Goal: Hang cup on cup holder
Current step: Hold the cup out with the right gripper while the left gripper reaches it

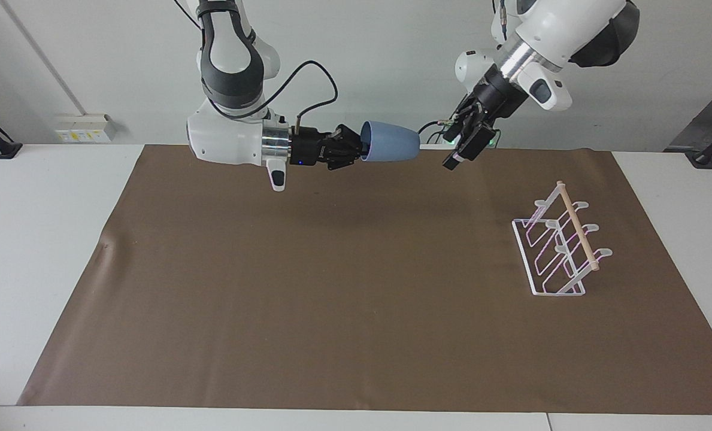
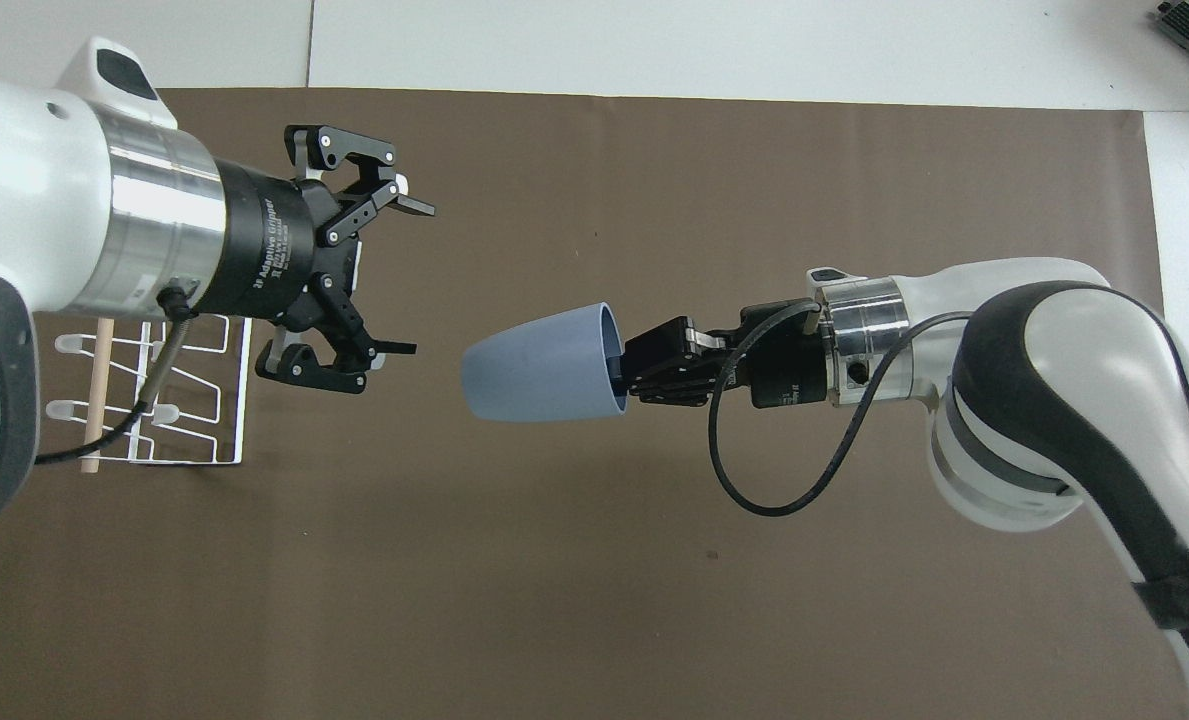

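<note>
White lettering on left gripper (image 2: pixel 409 275) body, reads roughly "Adaptive Gripper", remaining characters too small to read

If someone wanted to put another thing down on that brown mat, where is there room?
Nearly all the brown mat is bare, from the cup holder to the right arm's end. Only the air above is crowded: the open left gripper faces the cup held by the right gripper.
</note>
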Robot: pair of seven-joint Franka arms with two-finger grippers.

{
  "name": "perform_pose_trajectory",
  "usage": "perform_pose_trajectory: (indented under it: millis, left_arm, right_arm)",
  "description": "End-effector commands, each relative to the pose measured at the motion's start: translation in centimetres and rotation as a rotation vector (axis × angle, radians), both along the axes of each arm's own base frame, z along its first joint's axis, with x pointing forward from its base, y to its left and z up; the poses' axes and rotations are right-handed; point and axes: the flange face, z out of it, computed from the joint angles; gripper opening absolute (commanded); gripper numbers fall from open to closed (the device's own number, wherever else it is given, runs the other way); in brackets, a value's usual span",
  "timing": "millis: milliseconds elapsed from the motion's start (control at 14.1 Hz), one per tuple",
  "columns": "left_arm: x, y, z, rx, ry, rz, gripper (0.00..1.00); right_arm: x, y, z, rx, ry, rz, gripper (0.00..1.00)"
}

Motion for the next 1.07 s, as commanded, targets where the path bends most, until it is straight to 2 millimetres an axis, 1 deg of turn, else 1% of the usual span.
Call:
perform_pose_trajectory:
  millis: [0, 71, 142, 213, 427, 711, 854, 996]
  left_arm:
    - [-1.2, -1.8, -0.3, -0.01, 0.085, 0.072, 1.0]
    - [-1.6, -2.1, -0.9, 0.0, 0.113, 0.088, 1.0]
    - [-2.4, -2.5, -1.1, 0.009, 0.13, 0.095, 1.0]
    - [-2.9, -2.8, -1.7, 0.02, 0.17, 0.112, 1.0]
    - [-4.3, -3.5, -2.4, 0.033, 0.202, 0.155, 1.0]
    - [-5.1, -3.6, -3.9, 0.041, 0.216, 0.211, 1.0]
    - [-6.3, -4.5, -4.5, 0.053, 0.215, 0.192, 1.0]
    - [-6.4, -4.6, -4.4, 0.052, 0.215, 0.195, 1.0]
  right_arm:
    - [-0.5, 0.2, -0.3, 0.023, -0.01, -0.023, 0.0]
    - [-0.6, 0.3, -0.4, 0.024, -0.009, -0.022, 0.0]
    - [-0.8, 0.3, -0.6, 0.032, -0.009, -0.026, 0.0]
    - [-1.0, 0.2, -0.8, 0.034, -0.014, -0.026, 0.0]
    - [-1.0, 0.2, -0.9, 0.035, -0.025, -0.026, 0.0]
    - [-0.9, 0.2, -0.8, 0.038, -0.036, -0.023, 0.0]
    - [-1.0, 0.2, -0.8, 0.043, -0.043, -0.013, 0.0]
    - [-1.1, 0.3, -0.7, 0.048, -0.046, -0.008, 0.0]
